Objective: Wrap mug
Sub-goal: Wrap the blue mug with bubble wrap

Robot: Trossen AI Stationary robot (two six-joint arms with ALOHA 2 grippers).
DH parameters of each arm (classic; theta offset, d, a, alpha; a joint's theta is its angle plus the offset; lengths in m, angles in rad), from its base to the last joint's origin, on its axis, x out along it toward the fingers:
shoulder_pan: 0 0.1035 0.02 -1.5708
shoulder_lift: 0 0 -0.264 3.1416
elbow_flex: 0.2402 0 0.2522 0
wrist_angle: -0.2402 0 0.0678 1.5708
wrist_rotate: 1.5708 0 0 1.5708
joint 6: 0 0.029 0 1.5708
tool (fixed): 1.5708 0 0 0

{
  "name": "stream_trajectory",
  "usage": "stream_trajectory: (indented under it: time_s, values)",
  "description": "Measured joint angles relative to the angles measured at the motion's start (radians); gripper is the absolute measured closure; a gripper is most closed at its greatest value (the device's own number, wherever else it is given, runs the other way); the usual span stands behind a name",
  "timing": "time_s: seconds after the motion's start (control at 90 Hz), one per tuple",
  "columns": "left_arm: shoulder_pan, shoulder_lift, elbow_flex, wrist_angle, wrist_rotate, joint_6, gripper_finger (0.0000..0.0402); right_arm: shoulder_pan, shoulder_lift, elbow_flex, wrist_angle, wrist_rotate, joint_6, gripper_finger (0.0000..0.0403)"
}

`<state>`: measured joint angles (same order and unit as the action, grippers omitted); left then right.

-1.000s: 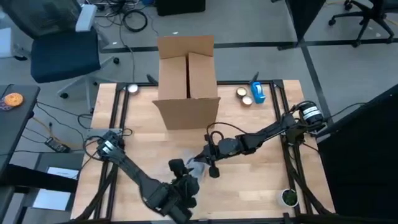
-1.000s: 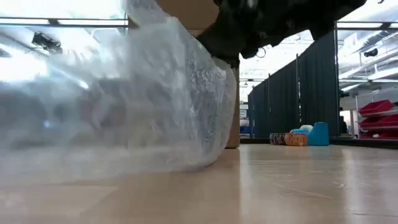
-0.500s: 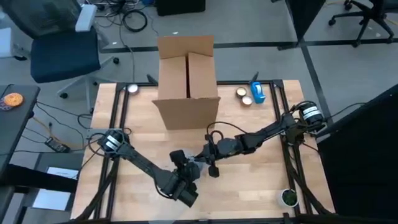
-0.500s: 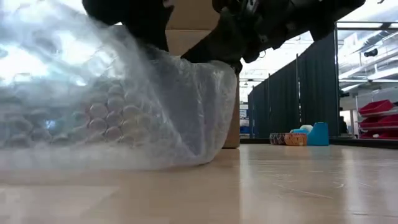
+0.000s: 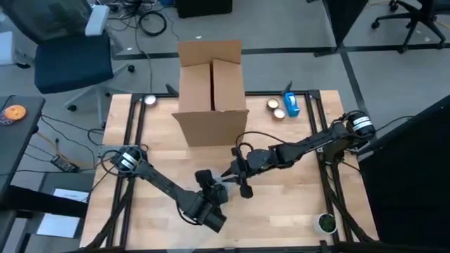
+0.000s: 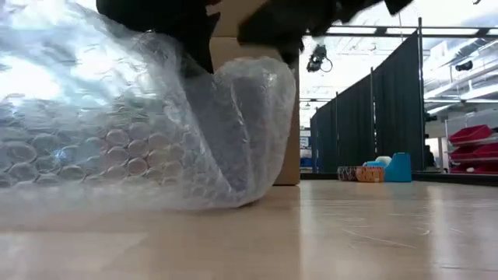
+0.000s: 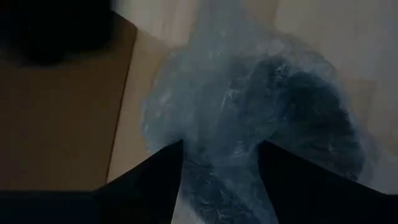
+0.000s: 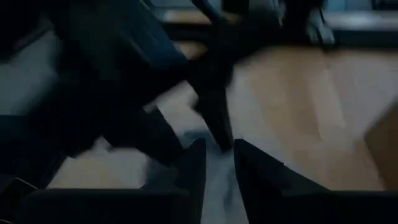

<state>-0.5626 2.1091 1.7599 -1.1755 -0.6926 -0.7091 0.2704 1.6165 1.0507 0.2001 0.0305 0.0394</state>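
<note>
Right pincer [image 5: 233, 176] narrow on bubble wrap [image 6: 156, 132], apparently lifted since before, left pincer [image 5: 211, 188] wide astride it

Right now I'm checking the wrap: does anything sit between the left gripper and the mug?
Yes: clear bubble wrap covers a dark shape, probably the mug. The left gripper straddles the wrap with open fingers; the right gripper is alongside.

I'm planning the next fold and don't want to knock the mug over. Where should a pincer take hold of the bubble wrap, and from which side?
Probably the loose edge of the bubble wrap where it trails flat onto the table, away from the dark mug bulging inside. Come from above on the side away from the cardboard box; there the sheet lies thin and free.
</note>
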Motion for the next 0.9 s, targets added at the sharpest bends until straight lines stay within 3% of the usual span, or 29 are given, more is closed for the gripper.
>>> stream_trajectory:
  time_s: [0.333, 0.544, 0.689, 0.9]
  values:
    - [0.009, -0.067, -0.003, -0.039, -0.029, 0.001, 0.0209, -0.012, 0.004, -0.022, -0.006, 0.05, 0.076, 0.037]
    - [0.01, -0.079, -0.002, -0.051, -0.062, -0.029, 0.0209, -0.003, 0.118, -0.026, 0.081, -0.021, 0.144, 0.04]
    - [0.005, -0.081, -0.002, -0.063, -0.023, -0.047, 0.0209, -0.002, 0.204, -0.019, 0.109, -0.054, 0.205, 0.0401]
    - [-0.065, -0.127, 0.062, -0.222, 0.004, -0.177, 0.0209, -0.003, 0.226, -0.016, 0.061, -0.066, 0.219, 0.0403]
